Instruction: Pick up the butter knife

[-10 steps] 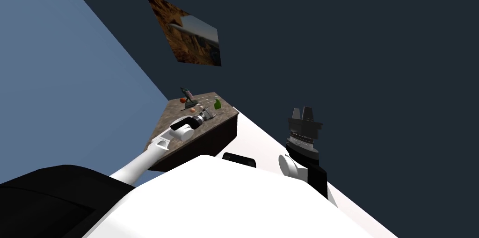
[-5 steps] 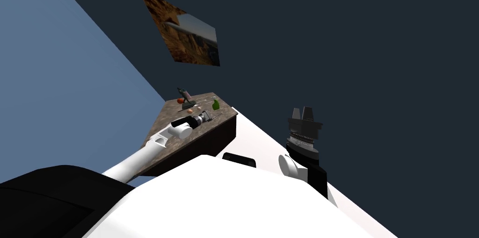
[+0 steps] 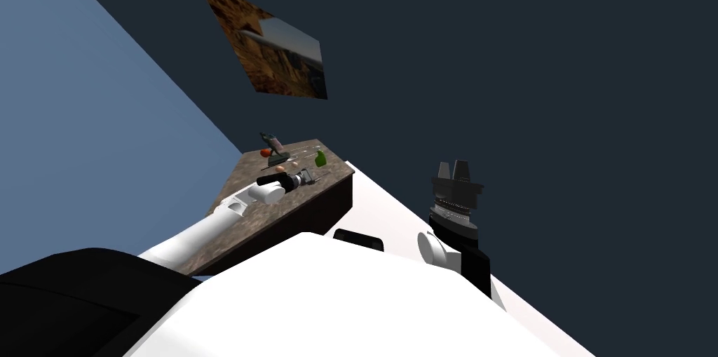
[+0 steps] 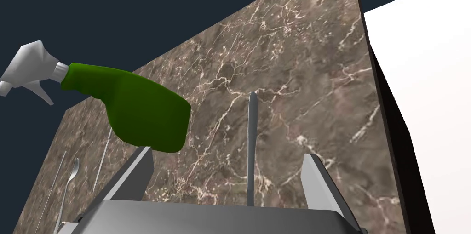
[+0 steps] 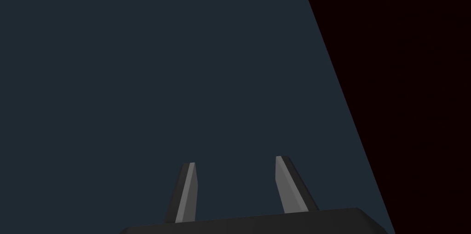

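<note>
1. Brown marble surface point(image 4: 299, 61) stands before a dark blue wall.
2. On it the butter knife point(image 4: 251, 144) lies flat, between the two fingers of the left pincer point(image 4: 228, 154), and touches neither of them.
3. That left pincer is wide open and holds nothing.
4. Just beside one finger is the green spray bottle point(image 4: 138, 111).
5. Well apart from the surface, the right pincer point(image 5: 237, 162) is raised, fingers parted, empty.

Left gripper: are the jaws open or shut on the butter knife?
Open. The left gripper has its jaws wide apart; the butter knife lies flat on the marble tabletop between them, touched by neither.
</note>
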